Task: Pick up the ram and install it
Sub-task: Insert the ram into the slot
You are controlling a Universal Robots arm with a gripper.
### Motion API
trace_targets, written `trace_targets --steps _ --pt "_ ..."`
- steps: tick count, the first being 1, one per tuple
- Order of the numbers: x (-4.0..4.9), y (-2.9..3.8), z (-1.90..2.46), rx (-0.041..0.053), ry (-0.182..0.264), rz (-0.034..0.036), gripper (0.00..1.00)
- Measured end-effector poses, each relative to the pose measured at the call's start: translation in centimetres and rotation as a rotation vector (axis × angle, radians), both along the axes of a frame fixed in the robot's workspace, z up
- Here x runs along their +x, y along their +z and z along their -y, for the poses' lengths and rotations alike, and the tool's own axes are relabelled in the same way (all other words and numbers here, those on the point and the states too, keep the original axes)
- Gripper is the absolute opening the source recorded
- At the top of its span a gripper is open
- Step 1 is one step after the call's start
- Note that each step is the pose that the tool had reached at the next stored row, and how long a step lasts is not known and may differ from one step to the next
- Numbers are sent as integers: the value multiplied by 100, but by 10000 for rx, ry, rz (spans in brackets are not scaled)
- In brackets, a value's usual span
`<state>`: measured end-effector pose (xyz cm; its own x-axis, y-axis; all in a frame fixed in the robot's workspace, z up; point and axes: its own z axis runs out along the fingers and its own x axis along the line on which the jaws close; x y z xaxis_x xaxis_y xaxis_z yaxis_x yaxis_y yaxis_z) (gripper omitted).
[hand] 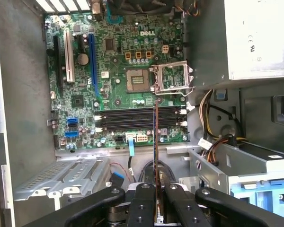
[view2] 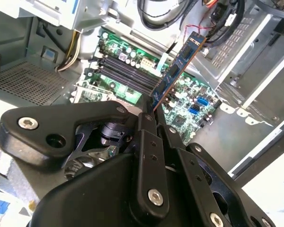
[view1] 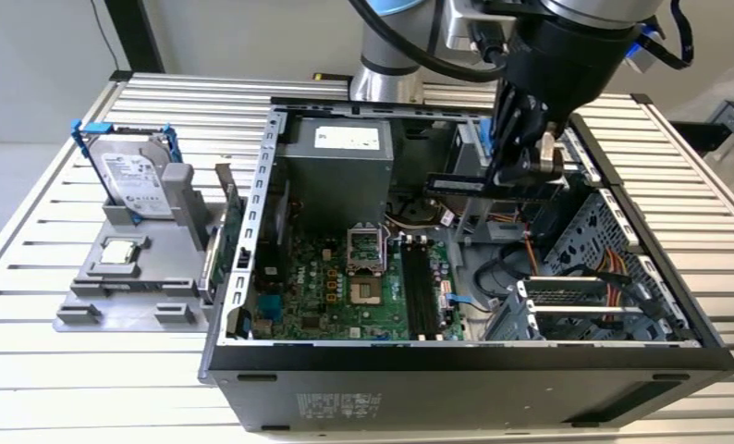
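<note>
ram (view2: 177, 71) pinched near its middle in the gripper (view2: 150, 113), in the air over the open case (view1: 466, 370) | step judged: bringing it to the black slots (hand: 132, 118); needs its long edge parallel to a slot, level, clear of cables (hand: 213, 142) | case holds motherboard (hand: 113, 61), empty socket (hand: 139, 78), power supply (view1: 336, 166) | grey tray (view1: 108, 296) at case's side: hard drive (view1: 133, 180), processor chip (view1: 120, 250)

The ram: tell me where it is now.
In the second wrist view the ram is clamped in the gripper, above the motherboard's black slots.
</note>
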<state>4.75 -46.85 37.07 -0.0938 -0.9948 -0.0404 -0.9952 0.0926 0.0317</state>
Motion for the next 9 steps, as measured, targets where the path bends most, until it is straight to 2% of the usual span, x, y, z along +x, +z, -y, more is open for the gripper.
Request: trace_targets --steps 2,5,7,9 --pt "0 0 -21 -1 0 0 0" --pt "0 0 -28 0 0 0 0" --pt "8 0 -28 80 -1 0 0" --pt "8 0 -28 82 0 0 0"
